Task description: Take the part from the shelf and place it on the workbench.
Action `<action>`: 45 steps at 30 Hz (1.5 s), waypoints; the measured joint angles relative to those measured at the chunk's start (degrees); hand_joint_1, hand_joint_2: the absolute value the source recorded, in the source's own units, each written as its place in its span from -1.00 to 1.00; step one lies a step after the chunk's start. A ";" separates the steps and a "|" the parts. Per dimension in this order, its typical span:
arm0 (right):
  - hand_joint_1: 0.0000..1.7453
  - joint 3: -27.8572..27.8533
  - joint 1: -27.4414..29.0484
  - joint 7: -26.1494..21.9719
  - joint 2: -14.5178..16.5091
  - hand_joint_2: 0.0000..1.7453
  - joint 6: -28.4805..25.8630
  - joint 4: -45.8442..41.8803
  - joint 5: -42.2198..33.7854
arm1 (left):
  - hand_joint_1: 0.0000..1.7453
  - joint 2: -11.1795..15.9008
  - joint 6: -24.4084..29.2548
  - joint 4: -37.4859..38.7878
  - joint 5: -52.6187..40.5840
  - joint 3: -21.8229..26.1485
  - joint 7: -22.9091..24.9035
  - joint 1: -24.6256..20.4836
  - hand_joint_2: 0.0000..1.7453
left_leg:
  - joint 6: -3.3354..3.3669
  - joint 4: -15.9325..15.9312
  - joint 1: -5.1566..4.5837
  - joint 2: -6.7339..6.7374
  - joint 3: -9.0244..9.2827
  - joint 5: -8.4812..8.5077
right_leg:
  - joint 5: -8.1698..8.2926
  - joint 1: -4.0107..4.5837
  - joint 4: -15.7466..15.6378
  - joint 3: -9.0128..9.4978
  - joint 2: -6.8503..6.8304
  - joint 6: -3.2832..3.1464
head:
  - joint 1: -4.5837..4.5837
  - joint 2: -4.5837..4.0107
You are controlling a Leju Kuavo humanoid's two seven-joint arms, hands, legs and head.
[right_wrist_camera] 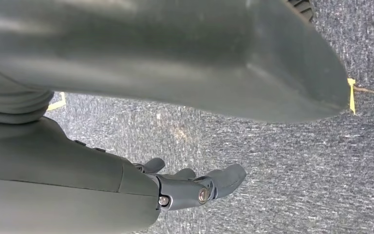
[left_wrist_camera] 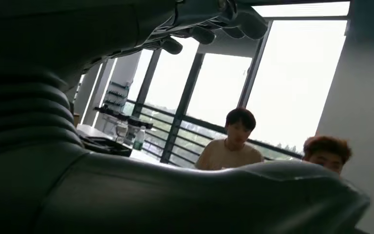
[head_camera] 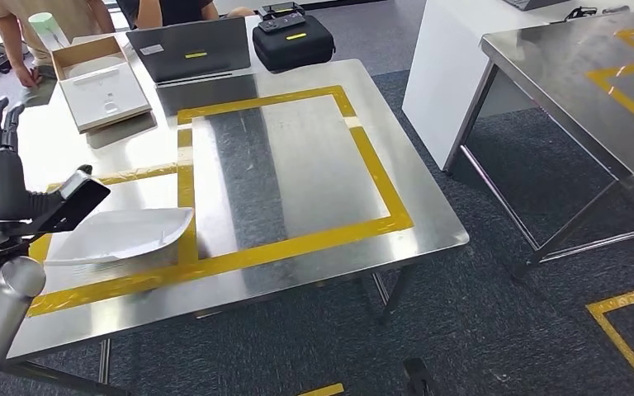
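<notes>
The white, shallow scoop-shaped part [head_camera: 124, 233] lies on the steel workbench [head_camera: 314, 157] at its near left, across the yellow tape border. My left hand [head_camera: 0, 177] stands just left of it with the fingers pointing up and spread. Its dark thumb reaches over the part's left edge, and I cannot tell if it touches. In the left wrist view the fingers [left_wrist_camera: 209, 24] are stretched out with nothing in them. My right hand [right_wrist_camera: 195, 187] hangs over the grey carpet, fingers loosely bent and holding nothing.
At the bench's far side stand a laptop [head_camera: 194, 49], a black case [head_camera: 293, 40] and an open cardboard box [head_camera: 99, 82]. A second steel table [head_camera: 578, 82] is at the right beyond a carpet aisle. Two people [left_wrist_camera: 233, 141] sit by the windows.
</notes>
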 joint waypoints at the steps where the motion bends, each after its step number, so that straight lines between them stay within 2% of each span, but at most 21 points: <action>1: -1.00 -0.07 -0.01 0.02 0.06 -1.00 0.02 0.00 0.10 | -1.00 -0.34 0.01 -2.08 -0.46 2.66 -3.18 0.01 -1.00 | 0.13 0.01 -0.06 0.00 -0.02 0.08 | 0.12 -0.05 -0.06 0.03 0.01 0.12 | 0.00 0.00; 5: -1.00 -0.19 -0.11 0.07 0.09 -1.00 0.17 0.00 0.43 | -1.00 -2.32 0.02 -10.55 -0.17 10.59 -10.95 1.04 -1.00 | 0.92 -2.24 0.68 0.41 0.86 1.77 | -1.09 0.12 1.01 -0.31 0.01 0.96 | 0.16 0.00; 8: -1.00 -0.21 -0.19 0.36 0.12 -1.00 0.17 0.00 0.48 | -1.00 -3.27 0.03 -15.83 0.05 13.03 -13.20 4.02 -1.00 | 1.14 -2.78 1.11 0.83 0.76 2.39 | -6.24 -0.32 10.70 -4.35 -0.17 1.93 | 0.51 0.00; 10: -1.00 -0.23 -0.16 0.67 0.10 -1.00 0.09 0.00 0.48 | -1.00 -3.65 0.03 -19.03 -0.80 13.53 -13.92 7.11 -1.00 | 0.87 -2.42 1.47 0.91 0.36 2.44 | -6.84 -1.03 14.38 -5.56 -0.32 2.75 | 0.54 0.00; 14: -1.00 -0.36 -0.31 0.79 0.27 -1.00 -0.13 0.01 0.32 | -1.00 -4.36 0.03 -25.30 -3.63 13.65 -14.85 12.50 -1.00 | -1.16 -0.16 2.67 0.72 -1.29 1.72 | -2.10 -2.27 3.44 0.64 -0.62 4.64 | 0.89 0.00; 15: -1.00 -0.46 -0.31 0.77 0.37 -1.00 -0.21 0.01 0.21 | -1.00 -4.58 0.03 -27.17 -4.61 13.65 -15.20 13.91 -1.00 | -1.72 0.50 2.58 0.62 -1.72 1.48 | -2.11 -2.42 2.00 1.34 -0.47 4.40 | 1.06 0.00; 19: -1.00 -0.74 -0.27 0.70 0.43 -1.00 -0.38 -0.02 0.12 | -1.00 -5.15 0.03 -33.92 -8.04 13.83 -17.17 19.57 -1.00 | -3.02 1.58 2.37 0.29 -2.52 1.00 | -2.60 -2.35 2.74 0.30 -0.13 1.52 | 0.92 0.00; 21: -1.00 -0.76 -0.23 0.70 0.43 -1.00 -0.39 -0.02 0.27 | -1.00 -5.24 0.03 -36.71 -8.89 14.19 -17.77 21.73 -1.00 | -3.16 5.14 2.44 0.31 -4.06 -1.99 | -2.03 -2.09 2.65 -0.34 -0.23 0.52 | 0.81 0.00; 23: -1.00 -0.77 -0.18 0.68 0.43 -1.00 -0.38 -0.02 0.42 | -1.00 -5.24 0.03 -39.10 -8.76 14.51 -17.99 23.45 -1.00 | -2.90 12.24 2.15 0.30 -6.71 -6.44 | -1.41 -1.58 2.64 -1.18 -0.29 -0.21 | 0.77 0.00; 25: -1.00 -0.77 -0.03 0.59 0.42 -1.00 -0.32 -0.02 0.52 | -1.00 -5.10 0.03 -41.35 -8.04 14.64 -18.05 25.32 -1.00 | -2.25 16.79 1.67 0.28 -7.82 -8.25 | -0.73 -0.88 2.64 -2.05 -0.30 -0.68 | 0.75 0.00; 27: -1.00 -0.77 0.12 0.45 0.41 -1.00 -0.23 -0.02 0.65 | -1.00 -4.93 0.03 -43.27 -7.45 14.65 -18.06 26.64 -1.00 | -0.84 13.48 0.91 0.24 -5.12 -6.25 | 0.06 -0.13 2.64 -2.89 -0.29 -0.93 | 0.76 0.00; 29: -1.00 -0.77 0.10 0.22 0.49 -1.00 -0.11 -0.02 0.82 | -1.00 -4.85 0.03 -44.93 -7.27 14.65 -18.06 27.06 -1.00 | 0.91 5.90 -0.08 0.32 -0.47 -4.16 | 0.94 0.32 2.54 -3.55 -0.34 -0.94 | 0.92 0.00; 31: -1.00 -0.77 0.06 -0.08 0.54 -1.00 0.02 -0.01 0.97 | -1.00 -4.78 0.03 -46.25 -7.24 14.65 -18.07 27.22 -1.00 | 1.53 1.81 -0.79 0.51 1.60 -3.23 | 1.86 0.21 2.19 -3.70 -0.51 -0.47 | 1.10 0.00; 34: -1.00 -0.77 0.08 -0.29 0.51 -1.00 0.08 0.02 1.08 | -1.00 -4.66 0.03 -47.44 -7.24 14.65 -18.09 27.55 -1.00 | 1.71 0.49 -0.91 0.60 1.03 -1.43 | 3.19 0.00 1.09 -3.60 -0.68 0.66 | 1.16 0.00; 35: -1.00 -0.77 0.08 -0.28 0.53 -1.00 0.08 0.02 1.10 | -1.00 -4.64 0.02 -47.72 -7.24 14.65 -18.10 27.64 -1.00 | 1.98 -0.06 -0.71 0.64 0.74 -0.55 | 2.43 0.05 1.34 -3.83 -0.66 0.94 | 1.20 0.00; 37: -1.00 -0.77 0.06 -0.22 0.54 -1.00 0.09 0.02 1.13 | -1.00 -4.64 -0.01 -48.16 -7.44 14.65 -18.11 27.89 -1.00 | 2.33 -0.80 -0.26 0.74 -0.30 1.27 | -2.27 -0.01 5.02 -5.03 -0.66 1.42 | 1.39 0.00; 39: -1.00 -0.77 0.03 -0.13 0.43 -1.00 0.10 0.02 1.20 | -1.00 -4.64 -0.02 -48.56 -7.82 14.65 -18.12 28.56 -1.00 | 2.44 -0.81 -0.16 0.76 -1.93 2.67 | -7.48 -0.15 11.98 -6.55 -0.69 1.98 | 1.58 0.00; 40: -1.00 -0.78 0.02 -0.06 0.34 -1.00 0.10 0.02 1.24 | -1.00 -4.63 -0.02 -48.74 -8.00 14.65 -18.13 29.05 -1.00 | 2.35 -0.71 -0.12 0.82 -2.81 3.27 | -8.26 -0.25 14.79 -6.76 -0.70 2.23 | 1.66 0.00; 42: -1.00 -0.79 0.04 0.07 0.16 -1.00 0.10 0.02 1.28 | -1.00 -4.61 -0.02 -49.06 -8.23 14.65 -18.15 30.01 -1.00 | 2.01 -0.33 0.06 0.92 -4.51 4.31 | -6.40 -0.42 15.27 -4.68 -0.71 2.64 | 1.92 0.00; 43: -1.00 -0.79 0.04 0.11 0.11 -1.00 0.10 0.02 1.28 | -1.00 -4.59 -0.02 -49.27 -8.28 14.65 -18.16 30.42 -1.00 | 1.75 0.00 0.20 0.95 -5.30 4.72 | -4.94 -0.55 12.39 -2.07 -0.74 2.80 | 2.20 0.00; 45: -1.00 -0.79 -0.01 0.11 0.08 -1.00 0.11 0.02 1.29 | -1.00 -4.52 -0.02 -49.88 -8.34 14.66 -18.18 31.03 -1.00 | 1.09 0.70 0.30 0.98 -6.60 5.36 | -4.73 -0.52 4.58 3.60 -0.68 2.64 | 3.15 0.01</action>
